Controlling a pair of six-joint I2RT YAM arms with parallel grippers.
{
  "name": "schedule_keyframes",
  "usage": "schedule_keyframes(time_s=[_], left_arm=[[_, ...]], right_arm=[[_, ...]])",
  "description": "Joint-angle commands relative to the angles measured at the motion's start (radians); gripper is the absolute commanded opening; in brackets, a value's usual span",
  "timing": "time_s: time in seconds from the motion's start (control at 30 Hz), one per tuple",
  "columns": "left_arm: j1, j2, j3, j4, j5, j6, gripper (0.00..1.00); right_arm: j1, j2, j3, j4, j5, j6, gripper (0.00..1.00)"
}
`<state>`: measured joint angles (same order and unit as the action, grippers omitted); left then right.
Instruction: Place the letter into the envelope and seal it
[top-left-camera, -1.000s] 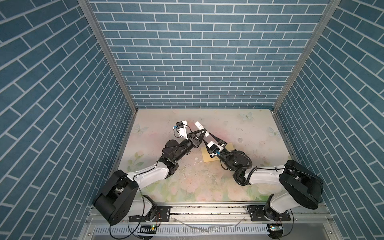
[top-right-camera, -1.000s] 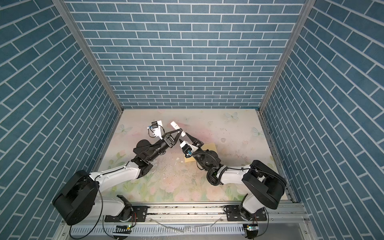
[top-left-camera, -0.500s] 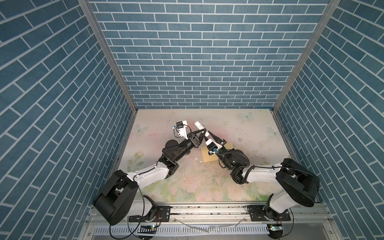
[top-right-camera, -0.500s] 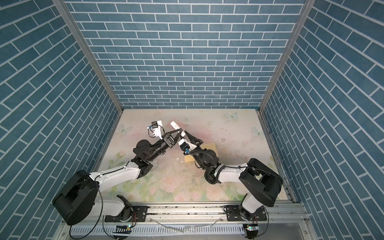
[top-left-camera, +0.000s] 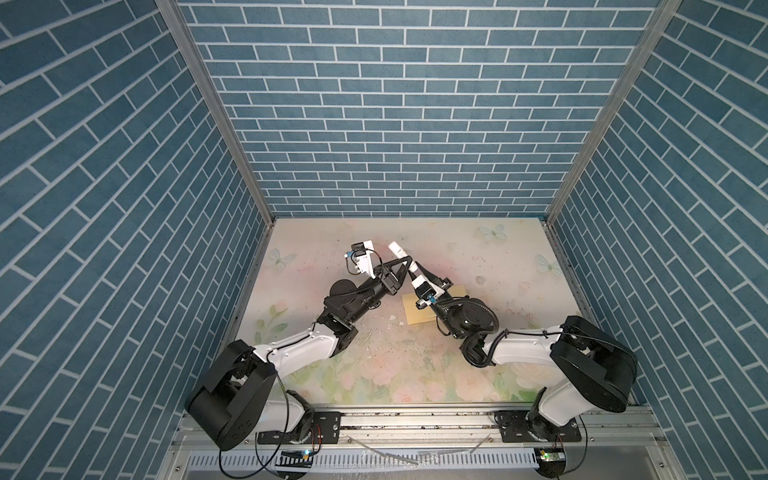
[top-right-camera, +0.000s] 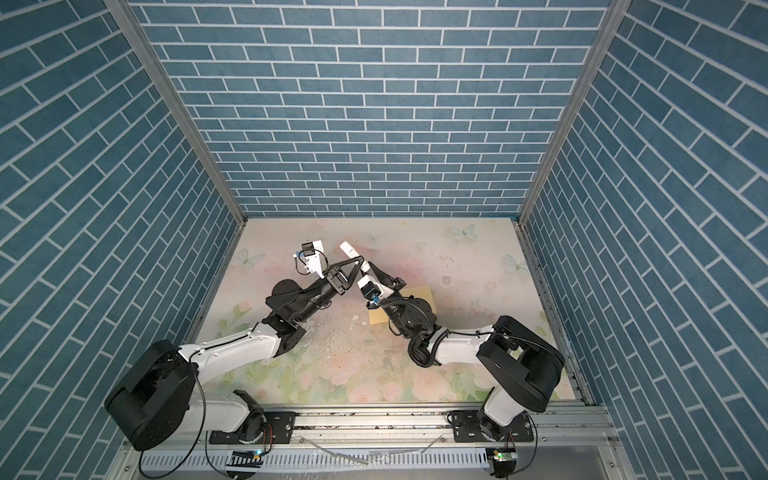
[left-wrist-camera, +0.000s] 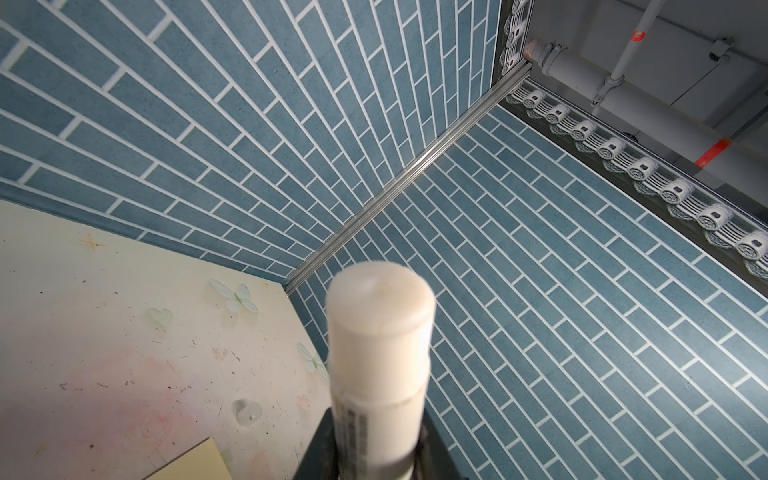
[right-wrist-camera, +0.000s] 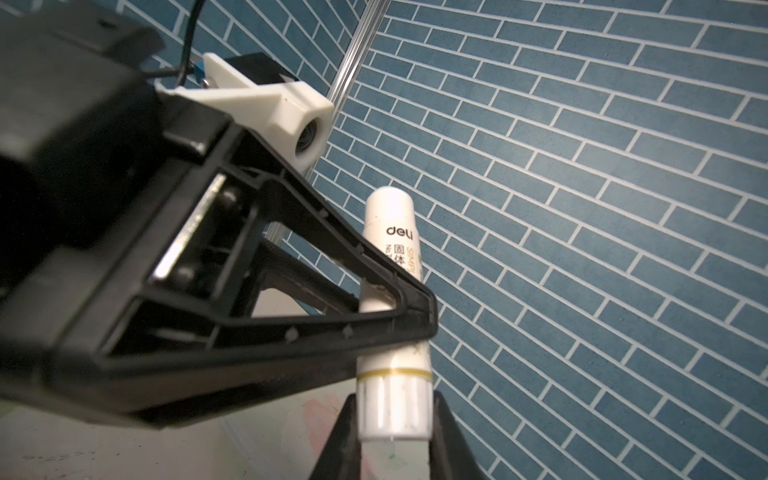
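1. The left tool (left-wrist-camera: 376, 436) is clamped around the middle of a white glue stick (top-left-camera: 397, 249), which is held above the bench (top-left-camera: 498, 270).
2. The right tool (right-wrist-camera: 392, 405) is closed on the stick's lower end, just beside the left tool.
3. The envelope (top-left-camera: 415, 318) lies flat on the bench, partly under the right arm.

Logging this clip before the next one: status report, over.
Left tool shut mid-body on the glue stick, airborne. Right tool shut on its lower end. Envelope flat on table below; letter not seen. Nothing blocking.
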<state>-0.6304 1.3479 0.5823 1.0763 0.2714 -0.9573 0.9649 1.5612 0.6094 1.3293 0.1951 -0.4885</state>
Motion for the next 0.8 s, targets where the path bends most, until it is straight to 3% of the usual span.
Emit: schedule_keyframes(time_s=[0.0, 0.2, 0.5, 0.77], left_arm=[[-0.002, -0.01, -0.006, 0.017, 0.02, 0.008, 0.0], [-0.002, -0.007, -0.006, 0.016, 0.024, 0.012, 0.0], [-0.002, -0.006, -0.006, 0.02, 0.037, 0.024, 0.0], [-0.002, -0.013, -0.007, 0.011, 0.038, 0.037, 0.0]], right_arm=[[-0.017, -0.077, 0.051, -0.02, -0.078, 0.177, 0.02], [-0.105, -0.157, 0.08, -0.155, -0.303, 0.501, 0.0], [-0.241, -0.137, 0.153, -0.148, -0.646, 0.98, 0.0], [-0.282, -0.068, 0.225, -0.099, -0.835, 1.242, 0.02]])
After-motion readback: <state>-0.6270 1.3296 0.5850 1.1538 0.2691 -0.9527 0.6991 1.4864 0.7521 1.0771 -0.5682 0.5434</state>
